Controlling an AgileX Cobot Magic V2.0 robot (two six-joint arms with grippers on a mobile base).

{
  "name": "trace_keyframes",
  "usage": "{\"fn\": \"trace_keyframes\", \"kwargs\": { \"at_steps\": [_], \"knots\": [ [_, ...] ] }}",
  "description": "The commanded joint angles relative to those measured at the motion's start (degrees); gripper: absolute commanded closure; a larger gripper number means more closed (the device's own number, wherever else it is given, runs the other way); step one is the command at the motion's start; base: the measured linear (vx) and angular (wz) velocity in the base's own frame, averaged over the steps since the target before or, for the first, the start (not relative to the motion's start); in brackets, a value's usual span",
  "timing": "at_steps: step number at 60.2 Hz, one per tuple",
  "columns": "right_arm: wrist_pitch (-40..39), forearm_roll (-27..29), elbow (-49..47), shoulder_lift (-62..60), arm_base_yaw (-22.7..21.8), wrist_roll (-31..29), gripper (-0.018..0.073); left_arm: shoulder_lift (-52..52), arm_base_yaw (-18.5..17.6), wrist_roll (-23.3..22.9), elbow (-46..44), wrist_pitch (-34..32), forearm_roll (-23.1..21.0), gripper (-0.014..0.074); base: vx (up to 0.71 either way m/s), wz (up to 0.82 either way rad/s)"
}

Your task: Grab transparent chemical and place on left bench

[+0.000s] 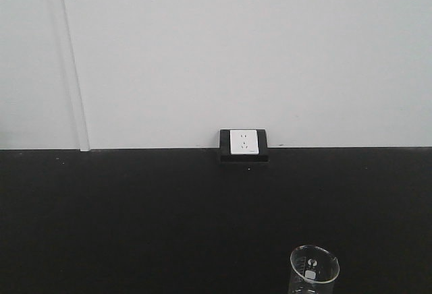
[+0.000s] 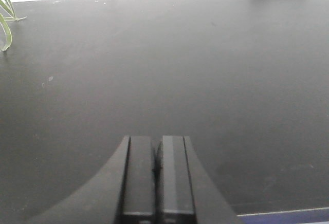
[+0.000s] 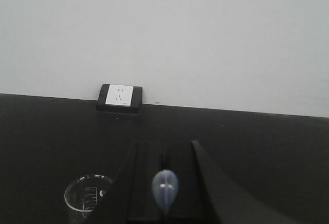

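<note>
Glass beaker, small, clear, cylindrical, with a flared rim and pouring lip; upright on the matte black countertop, low and right in the front view, well apart from the socket. White printed graduation scale on the beaker wall, seen from the right wrist, too small to read. Pale translucent pipette bulb, rounded, faintly bluish, glossy with a small highlight; outside the beaker, lodged at the seam of the right gripper. Black smooth fingers of that gripper drawn close and pinching the bulb; beaker just to their left, contact not discernible. Left gripper, same black moulded build, flat pads pressed together along a thin seam, over the countertop. White square wall socket in a black boxy housing, set where countertop meets wall; pin holes visible, small mark at its lower corner illegible. Countertop finely grained, dull, with a few pale specks. Plain white wall, smooth, with one vertical raised strip at left. Narrow green plant leaves, curved, at the far left edge of the left wrist view.
</note>
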Motion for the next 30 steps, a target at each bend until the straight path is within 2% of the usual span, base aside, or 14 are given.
{"fn": "trace_keyframes", "kwargs": {
  "at_steps": [1, 30],
  "knots": [
    [-4.12, -0.80, -1.48, 0.49, -0.22, -0.39, 0.0564, -1.10, -0.10, -0.45, 0.93, -4.49, -0.04, 0.0600, 0.00, 0.00],
    [-4.12, -0.80, -1.48, 0.49, -0.22, -0.39, 0.0564, -1.10, -0.10, -0.45, 0.93, -4.49, -0.04, 0.0600, 0.00, 0.00]
  ]
}}
